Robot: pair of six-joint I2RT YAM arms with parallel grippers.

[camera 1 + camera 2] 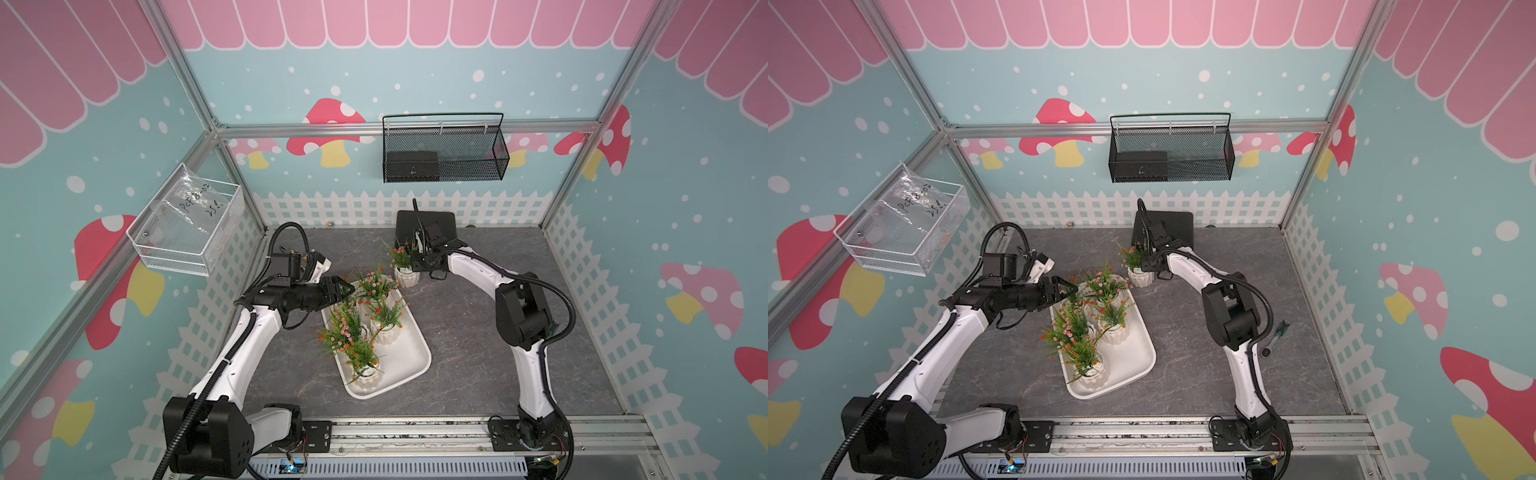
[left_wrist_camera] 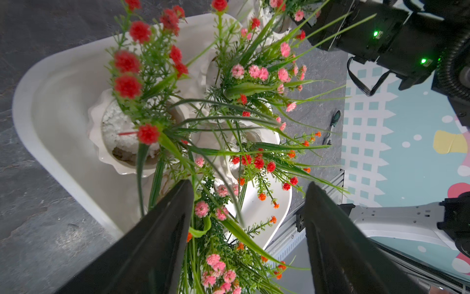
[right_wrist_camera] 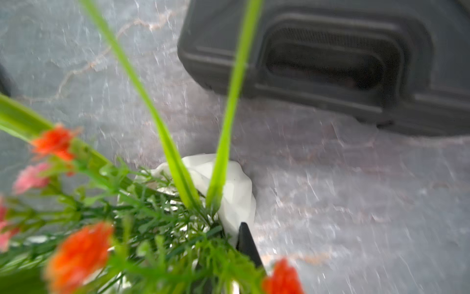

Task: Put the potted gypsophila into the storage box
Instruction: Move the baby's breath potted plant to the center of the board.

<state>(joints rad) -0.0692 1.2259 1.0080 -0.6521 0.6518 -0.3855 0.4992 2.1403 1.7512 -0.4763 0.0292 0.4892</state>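
The right gripper [image 1: 417,254] is clenched in the sprigs of the sixth plant [image 1: 401,258], whose pot stands on the grey table [image 1: 465,332] between box [image 1: 415,368] and black case [image 1: 436,220]. The left gripper [image 1: 345,288] hangs, jaws apart, over the box's far end; five plants [image 1: 365,328] stand inside. On the mushroom-print walls, a black mesh basket [image 1: 444,153] holds a dark block and a white wire basket [image 1: 187,237] holds a clear bag.

A large shallow white rectangular tray [image 1: 409,357] lies mid-frame on the grey surface [image 1: 478,332], holding several white ribbed pots [image 1: 388,332] of flowering green sprigs. The left claw [image 1: 348,287] gapes over its upper end. Just above, a lone matching pot [image 1: 406,277] stands beside the right claw [image 1: 417,257].
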